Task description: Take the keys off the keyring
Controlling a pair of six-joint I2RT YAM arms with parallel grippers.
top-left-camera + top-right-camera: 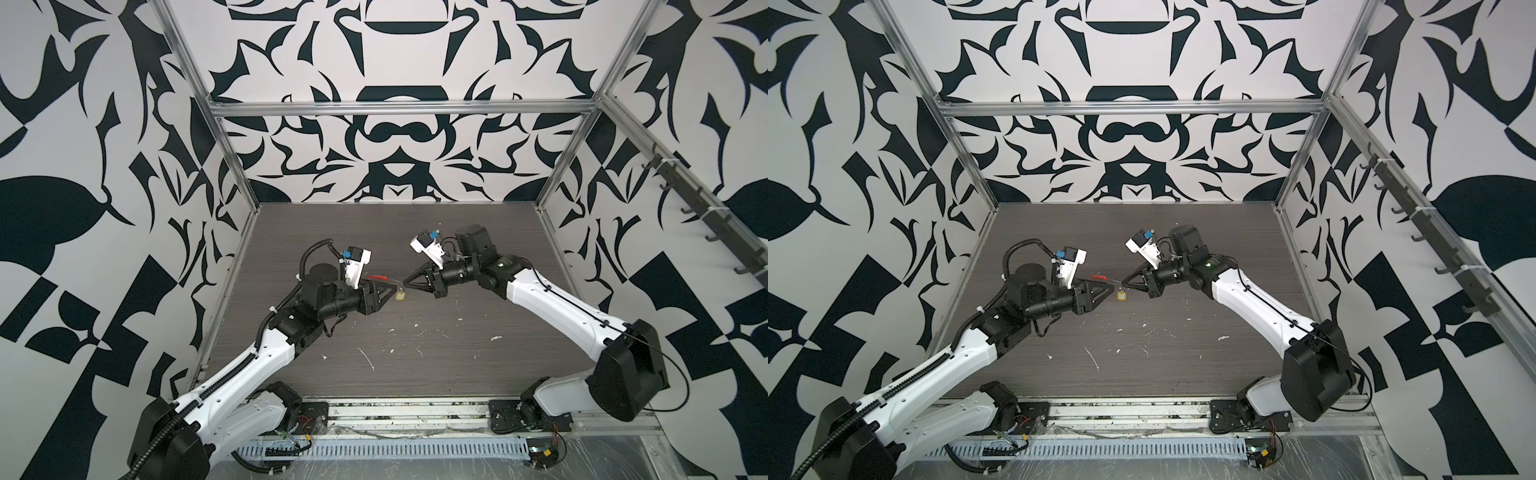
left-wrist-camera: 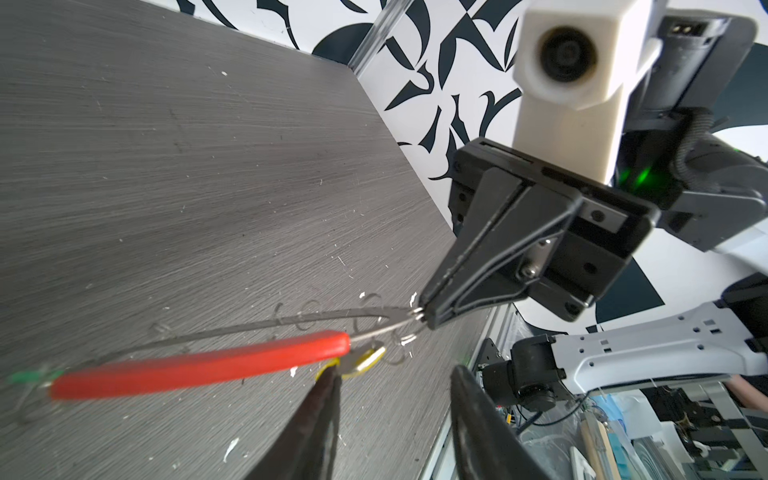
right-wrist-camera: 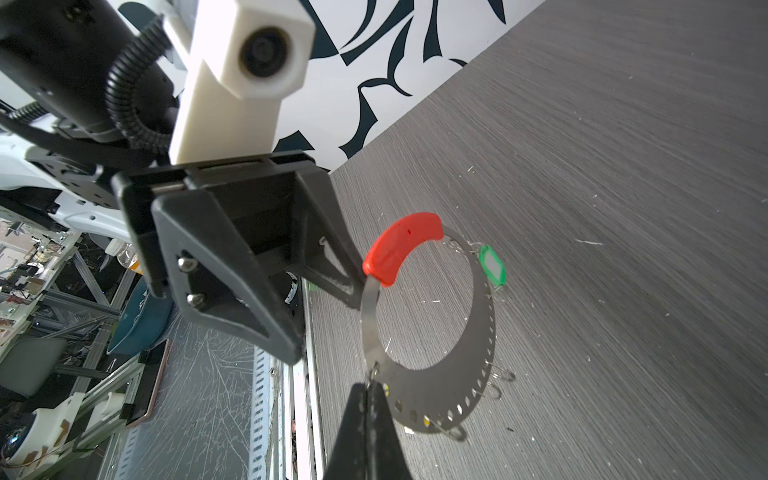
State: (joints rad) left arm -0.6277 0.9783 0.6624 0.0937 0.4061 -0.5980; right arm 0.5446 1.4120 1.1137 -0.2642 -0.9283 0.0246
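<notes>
The right gripper is pressed together on the near edge of the keyring, which is held above the table. Beyond it the left gripper is spread, one fingertip touching the band beside the red sleeve. The yellow tag hangs there and the green tag is farther round. Bare table lies all round, with the walls well apart.

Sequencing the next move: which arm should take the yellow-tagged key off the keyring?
Left, probably: the left end effector is open beside the yellow tag, while the right end effector is shut on the keyring.
</notes>
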